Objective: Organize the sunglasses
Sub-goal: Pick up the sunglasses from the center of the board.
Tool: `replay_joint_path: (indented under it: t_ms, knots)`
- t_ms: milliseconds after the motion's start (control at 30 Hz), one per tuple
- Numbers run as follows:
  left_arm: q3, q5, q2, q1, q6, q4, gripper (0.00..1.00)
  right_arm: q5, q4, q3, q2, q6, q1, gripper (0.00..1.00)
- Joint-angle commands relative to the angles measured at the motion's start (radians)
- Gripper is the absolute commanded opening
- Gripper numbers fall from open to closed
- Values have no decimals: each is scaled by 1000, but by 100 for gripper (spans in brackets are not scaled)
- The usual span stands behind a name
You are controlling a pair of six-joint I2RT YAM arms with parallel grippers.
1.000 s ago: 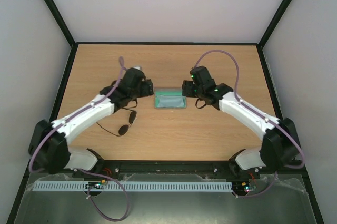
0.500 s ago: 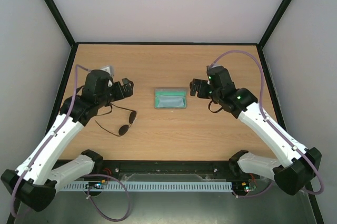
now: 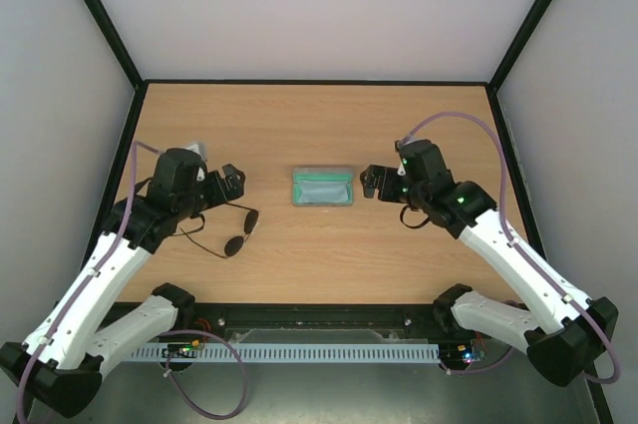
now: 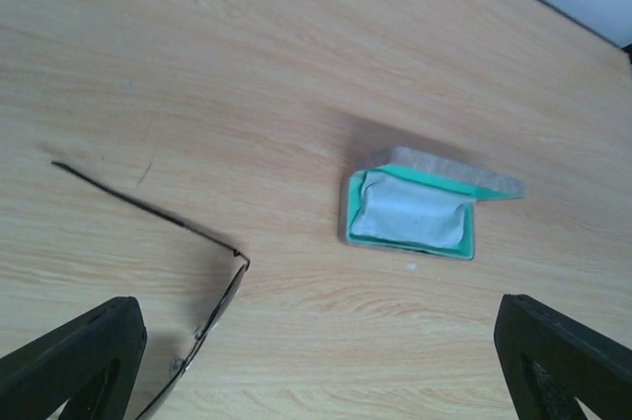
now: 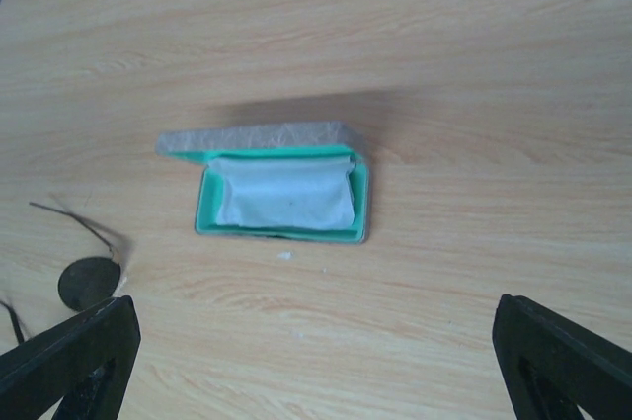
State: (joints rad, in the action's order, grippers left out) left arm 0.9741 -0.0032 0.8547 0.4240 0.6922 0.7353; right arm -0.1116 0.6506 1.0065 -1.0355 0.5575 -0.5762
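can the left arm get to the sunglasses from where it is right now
Probably yes: the sunglasses lie uncovered on the table close beside the left arm's open fingers, nothing between them, and the open case sits clear to one side.

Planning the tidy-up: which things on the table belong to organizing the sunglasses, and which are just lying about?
Job: sunglasses, unfolded on the table; open case, likely their home.
Just there: pale cloth lying inside the case.
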Motion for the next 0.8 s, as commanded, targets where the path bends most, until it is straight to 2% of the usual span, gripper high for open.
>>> replay_joint_path:
  t_ms: [0, 200, 367, 633, 767]
  knots:
    - [-53, 3, -6, -8, 53, 26, 100, -79, 5, -46, 38, 10, 2, 99]
    - [-61, -33, 13, -10, 118, 52, 100, -177, -28, -103, 6, -30, 3, 99]
    - [-77, -26, 72, -11, 227, 161, 99, -238, -60, -160, -28, -59, 3, 99]
    - [-197, 6, -1, -10, 579, 210, 99, -311, -77, -172, -97, -74, 3, 100]
    - [-193, -19, 3, -10, 750, 289, 99, -336, -78, -156, -116, -80, 1, 100]
